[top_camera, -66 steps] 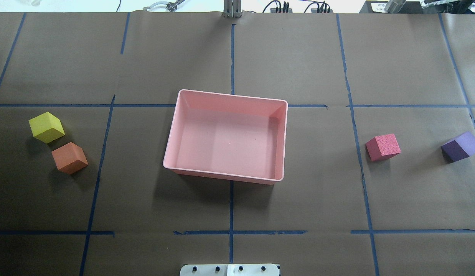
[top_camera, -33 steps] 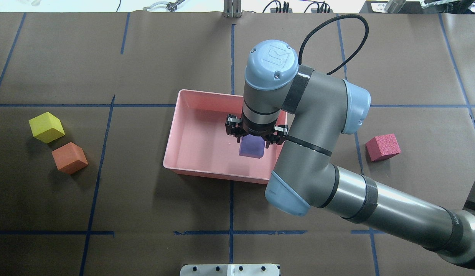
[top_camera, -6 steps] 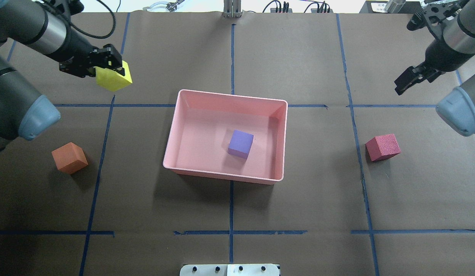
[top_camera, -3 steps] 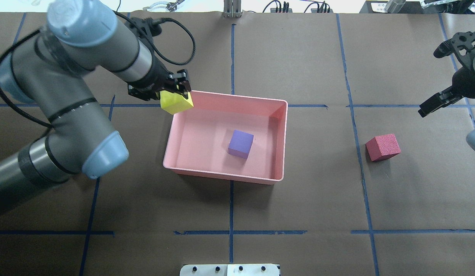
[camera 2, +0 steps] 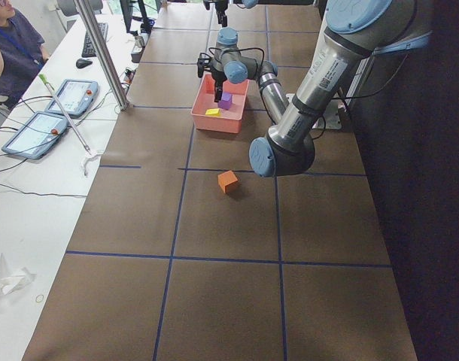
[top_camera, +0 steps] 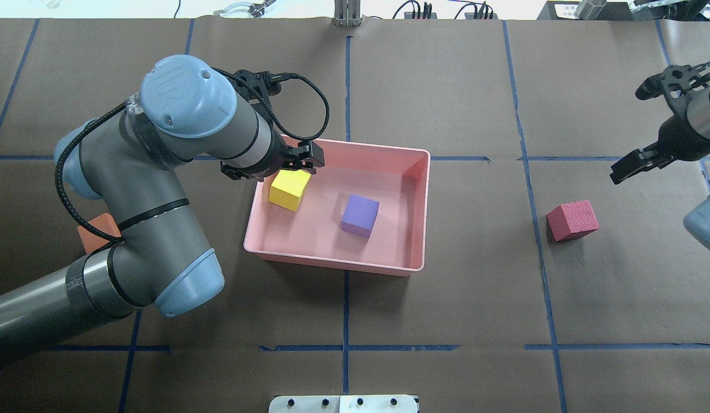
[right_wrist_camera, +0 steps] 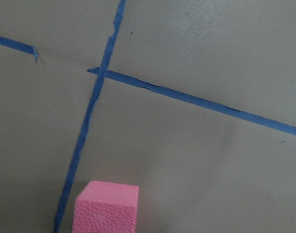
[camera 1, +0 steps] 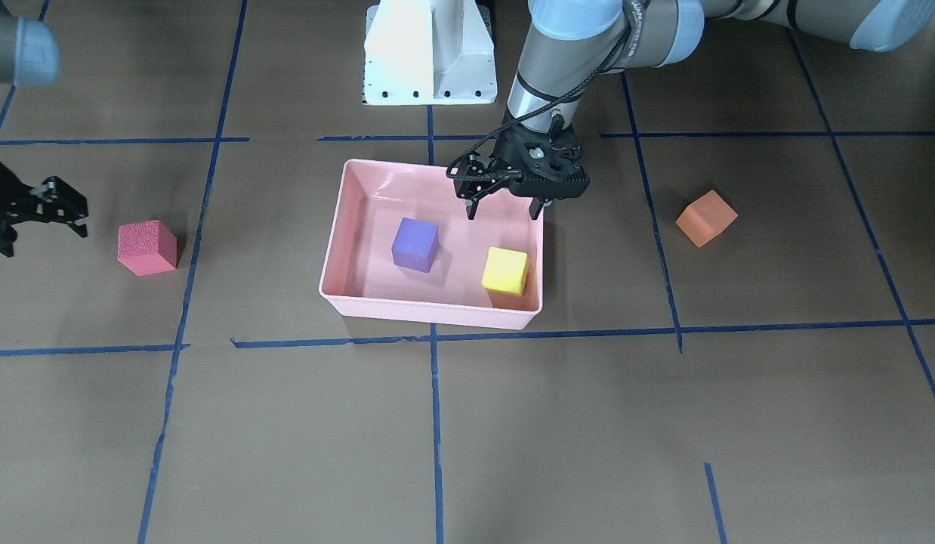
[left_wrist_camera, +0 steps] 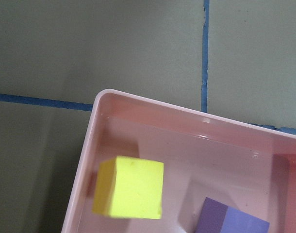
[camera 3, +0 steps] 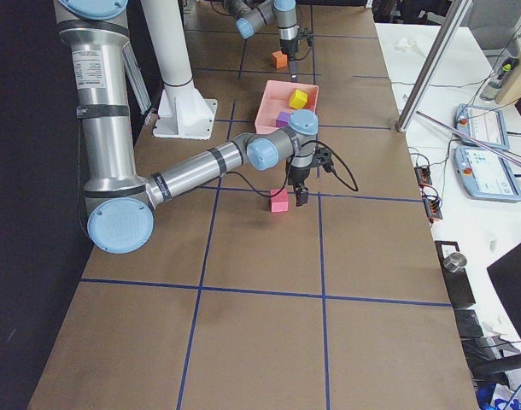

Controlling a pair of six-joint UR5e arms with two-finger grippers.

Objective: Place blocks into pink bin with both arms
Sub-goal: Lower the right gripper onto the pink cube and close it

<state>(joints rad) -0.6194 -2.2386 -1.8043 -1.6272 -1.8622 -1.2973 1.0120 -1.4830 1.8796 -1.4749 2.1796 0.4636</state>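
The pink bin sits mid-table and holds the purple block and the yellow block, which also show in the front view: bin, purple block, yellow block. My left gripper hangs open and empty just above the bin's left part, over the yellow block. The orange block lies on the table to the bin's left, half hidden under my left arm in the overhead view. The red block lies right of the bin. My right gripper is open, beside and above it.
The white base pedestal stands behind the bin. Blue tape lines grid the brown table cover. In the left side view a seated person and tablets are at a side desk beyond the table.
My left gripper moved over the bin and let go of the yellow block, which now lies inside. My right gripper shifted slightly toward the red block.
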